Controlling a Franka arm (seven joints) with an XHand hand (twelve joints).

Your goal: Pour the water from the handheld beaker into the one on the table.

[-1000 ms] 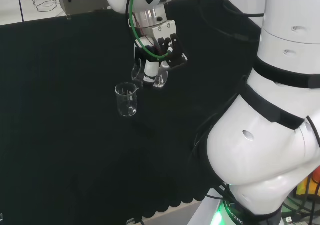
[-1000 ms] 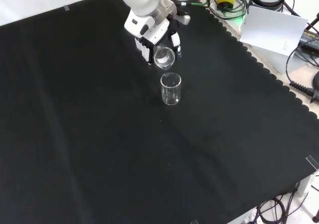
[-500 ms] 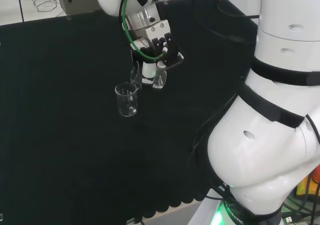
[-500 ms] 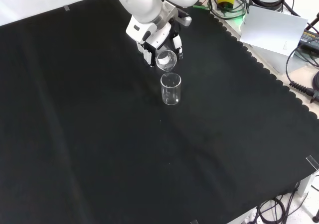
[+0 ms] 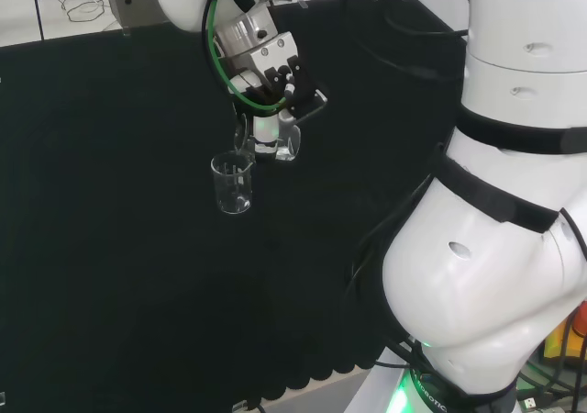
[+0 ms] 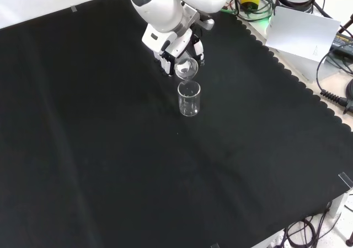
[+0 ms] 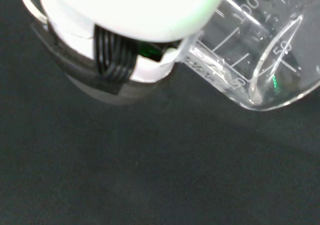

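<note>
Since a second ago, hand (image 6: 175,45) has tilted further, fingers wrapped round handheld beaker (image 6: 186,68), its lip above table beaker (image 6: 188,98) at six o'clock, placed to catch water.

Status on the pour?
Hand shut on held beaker, tipped over table beaker. Table beaker upright on the cloth. Nothing between them.

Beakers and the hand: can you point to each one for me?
Held beaker (image 6: 186,68), front view, on its round open mouth.
Table beaker (image 6: 188,99), front view, on its glass wall.
Hand (image 5: 266,69), head view, on its black and white back.
</note>
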